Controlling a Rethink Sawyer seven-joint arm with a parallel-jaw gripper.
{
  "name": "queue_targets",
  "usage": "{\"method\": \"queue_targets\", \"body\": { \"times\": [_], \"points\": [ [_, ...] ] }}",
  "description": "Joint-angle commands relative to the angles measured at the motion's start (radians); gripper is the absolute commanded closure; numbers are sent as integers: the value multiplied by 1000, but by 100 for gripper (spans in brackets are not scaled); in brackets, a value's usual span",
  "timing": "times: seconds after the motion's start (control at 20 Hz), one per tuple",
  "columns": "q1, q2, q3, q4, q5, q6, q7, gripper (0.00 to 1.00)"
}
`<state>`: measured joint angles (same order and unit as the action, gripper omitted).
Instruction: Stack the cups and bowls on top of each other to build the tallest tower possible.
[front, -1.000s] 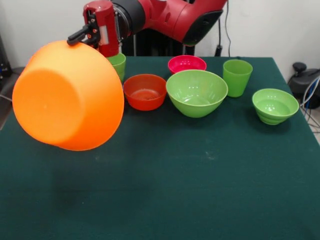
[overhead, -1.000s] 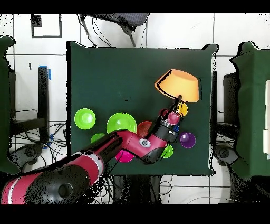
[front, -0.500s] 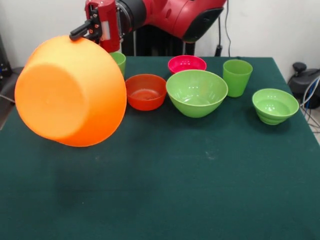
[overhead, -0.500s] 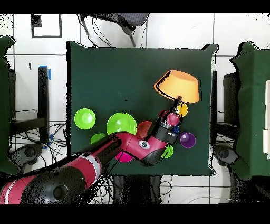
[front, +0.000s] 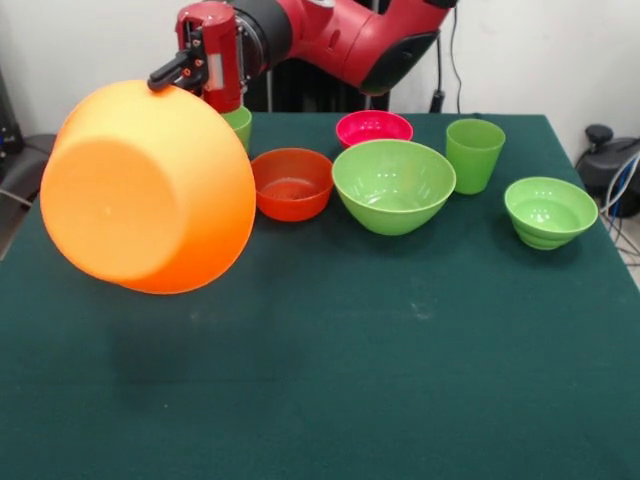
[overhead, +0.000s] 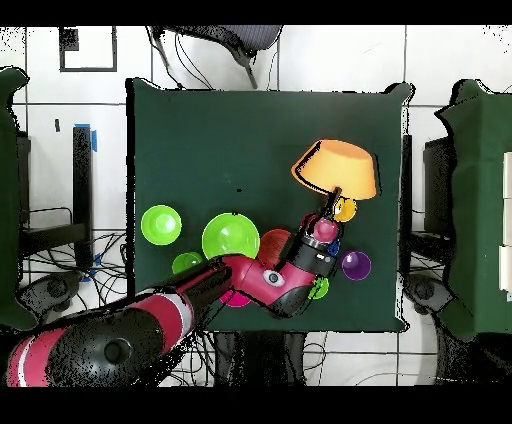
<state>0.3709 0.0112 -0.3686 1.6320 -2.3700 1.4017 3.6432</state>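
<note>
Clamped on the rim of the huge glossy orange plastic bowl (front: 148, 188), the end effector (front: 178, 78) should level it upside down over bare green tabletop (front: 400, 350) at centre frame.

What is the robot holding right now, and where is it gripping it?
The end effector holds the huge orange bowl by its rim, tipped on its side above the table.

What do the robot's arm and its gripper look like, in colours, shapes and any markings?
The arm is thick and rounded, with glossy red shells and black bands at the joints. Its end is a boxy red wrist block with a pale label on its side. The gripper below it is small and black. In the overhead view the arm shows the same red and black segments.
</note>
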Motion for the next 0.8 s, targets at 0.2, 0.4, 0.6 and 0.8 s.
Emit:
{"method": "queue_targets", "body": {
  "times": [0.2, 0.4, 0.6, 0.8],
  "points": [
    [-42, 97, 109, -99, 14, 193, 185, 100],
    [-53, 134, 123, -114, 20, 258, 215, 100],
    [-81, 187, 146, -141, 32, 334, 252, 100],
    [-111, 242, 168, -167, 44, 404, 291, 100]
  ]
}}
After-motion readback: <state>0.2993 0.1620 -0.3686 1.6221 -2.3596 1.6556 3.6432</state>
